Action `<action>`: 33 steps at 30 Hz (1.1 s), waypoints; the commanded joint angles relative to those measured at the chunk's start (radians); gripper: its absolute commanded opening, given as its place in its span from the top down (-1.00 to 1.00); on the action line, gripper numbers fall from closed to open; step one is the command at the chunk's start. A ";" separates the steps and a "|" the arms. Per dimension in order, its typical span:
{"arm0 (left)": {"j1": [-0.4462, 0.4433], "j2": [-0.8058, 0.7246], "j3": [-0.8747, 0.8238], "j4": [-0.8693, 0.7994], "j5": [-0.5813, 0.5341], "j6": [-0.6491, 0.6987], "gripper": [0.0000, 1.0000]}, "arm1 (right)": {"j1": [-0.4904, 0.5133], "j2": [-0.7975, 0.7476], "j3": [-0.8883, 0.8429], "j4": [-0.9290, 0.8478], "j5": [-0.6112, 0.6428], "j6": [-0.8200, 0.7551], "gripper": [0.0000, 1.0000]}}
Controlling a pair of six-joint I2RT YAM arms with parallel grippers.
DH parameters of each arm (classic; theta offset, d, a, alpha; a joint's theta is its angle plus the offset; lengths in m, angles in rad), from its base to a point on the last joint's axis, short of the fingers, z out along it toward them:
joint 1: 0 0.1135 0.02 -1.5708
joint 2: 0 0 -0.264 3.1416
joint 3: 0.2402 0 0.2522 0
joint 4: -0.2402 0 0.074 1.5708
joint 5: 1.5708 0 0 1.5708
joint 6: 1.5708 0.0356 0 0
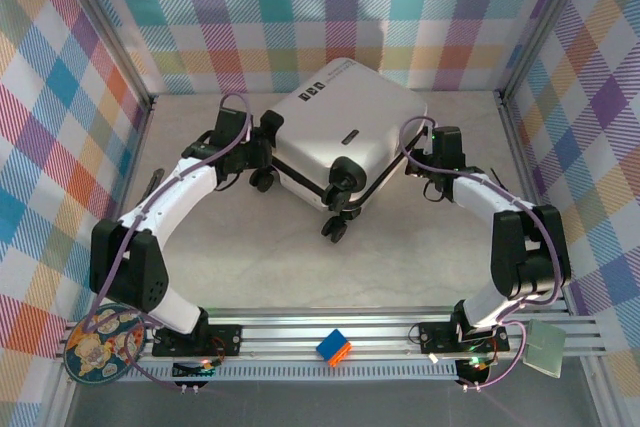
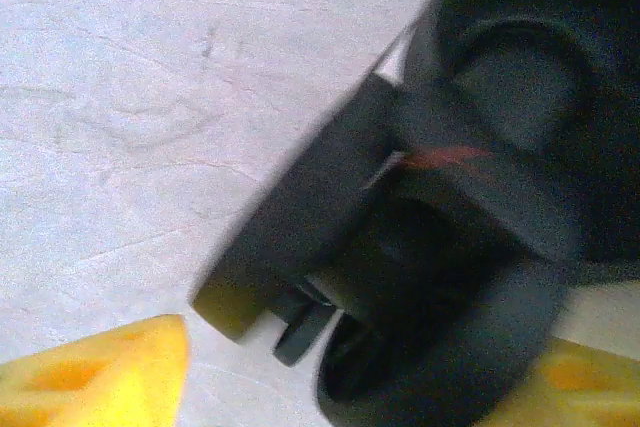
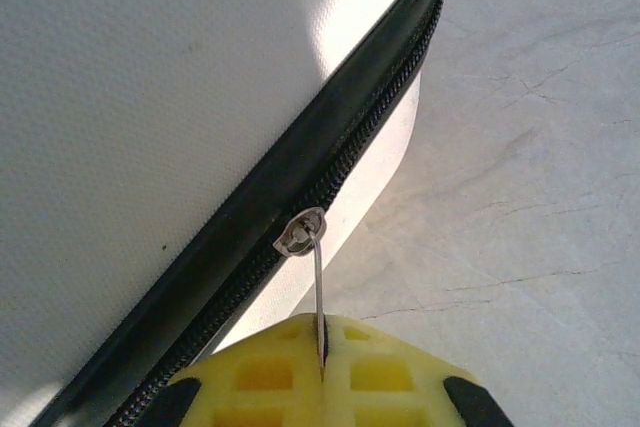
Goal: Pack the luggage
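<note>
Top view, lower left: a round patterned disc [image 1: 100, 345] lies by the rail at the left arm's base.

Left of centre: the left gripper [image 1: 262, 155] is placed against the left-hand corner of the luggage [image 1: 345, 127], near its black wheels. In the left wrist view the yellow fingers [image 2: 100, 372] are seen apart at the two bottom corners, with a black caster wheel [image 2: 440, 347] between them. The picture is blurred, so contact with the wheel cannot be told.

Centre: the white hard-shell luggage is seen closed and set cornerwise on the pale tabletop [image 1: 240, 257], toward the back wall, wheels turned to the near side. A small coloured cube [image 1: 334, 347] sits on the rail at bottom centre.

Right of centre: the right gripper [image 1: 418, 162] is held at the right-hand edge of the luggage. In the right wrist view the gripper [image 3: 322, 357] is pressed together on the thin metal zipper pull [image 3: 318, 292], which hangs from the slider [image 3: 300, 235] on the black zipper seam [image 3: 350, 162].
</note>
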 commanded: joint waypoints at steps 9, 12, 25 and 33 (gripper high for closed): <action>-0.310 -0.264 -0.087 0.009 0.186 -0.050 -0.73 | -0.013 0.009 0.035 0.012 -0.036 0.002 1.00; -0.376 -0.271 -0.099 0.008 0.175 -0.063 -0.76 | -0.013 0.016 0.040 0.011 -0.042 0.001 1.00; -0.565 -0.077 -0.013 -0.038 0.061 -0.029 -0.78 | -0.013 0.011 0.039 0.011 -0.048 0.003 1.00; -0.588 0.006 0.035 -0.039 0.011 -0.021 -0.65 | -0.013 0.012 0.036 0.010 -0.049 -0.001 1.00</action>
